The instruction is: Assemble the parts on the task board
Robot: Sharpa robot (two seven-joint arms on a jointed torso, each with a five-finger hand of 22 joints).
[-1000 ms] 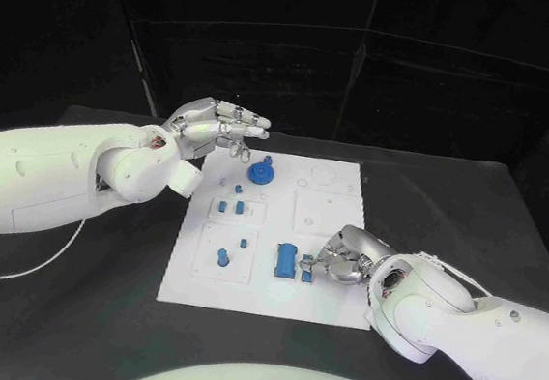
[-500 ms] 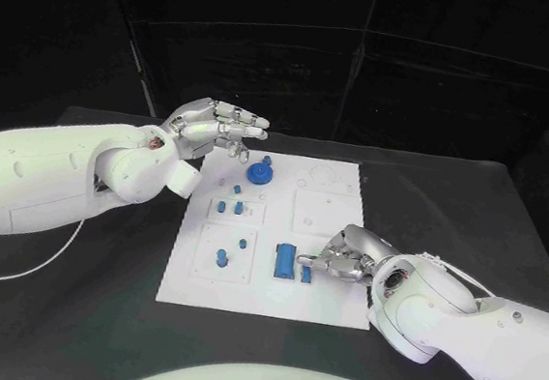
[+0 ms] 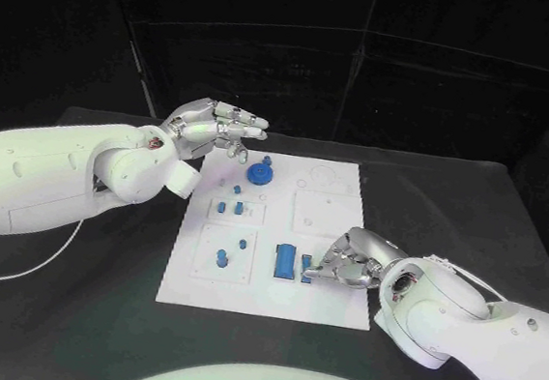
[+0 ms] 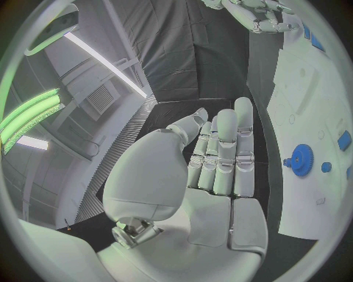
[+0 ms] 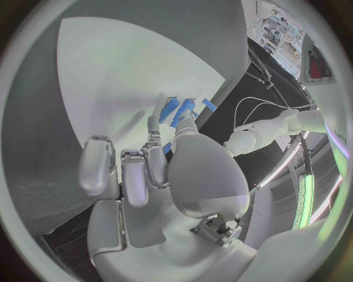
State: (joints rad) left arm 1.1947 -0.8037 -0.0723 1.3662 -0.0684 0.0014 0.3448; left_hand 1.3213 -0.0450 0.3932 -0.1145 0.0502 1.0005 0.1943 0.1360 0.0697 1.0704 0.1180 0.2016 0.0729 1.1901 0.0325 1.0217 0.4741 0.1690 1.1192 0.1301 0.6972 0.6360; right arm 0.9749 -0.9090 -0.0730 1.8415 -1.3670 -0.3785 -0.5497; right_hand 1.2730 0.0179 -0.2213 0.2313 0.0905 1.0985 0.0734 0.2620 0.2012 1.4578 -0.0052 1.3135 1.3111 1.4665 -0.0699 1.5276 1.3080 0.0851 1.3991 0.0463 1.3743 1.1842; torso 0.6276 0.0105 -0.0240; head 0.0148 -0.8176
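Observation:
The white task board [image 3: 335,221] lies mid-table with several blue parts on it. My right hand [image 3: 349,260] reaches down over the board's near right part, thumb and a finger at a small blue part [image 3: 306,274] beside a taller blue block [image 3: 286,261]. In the right wrist view my thumb and fingertips [image 5: 152,132] are apart, the thumb tip in front of a blue bit [image 5: 167,147], with more blue parts [image 5: 177,109] just beyond. My left hand [image 3: 214,128] hovers above the table past the board's far left corner, holding nothing, fingers apart. A blue gear [image 3: 261,173] [image 4: 300,160] stands near it.
Small blue pegs stand in the board's left column [image 3: 231,208], with one more peg [image 3: 223,257] nearer the front. The board's right recesses [image 3: 321,212] are bare white. Black table [image 3: 469,211] surrounds the board on all sides.
My right hand has slid slightly toward the board's near edge, fingers staying at the small blue part. The left hand has kept still.

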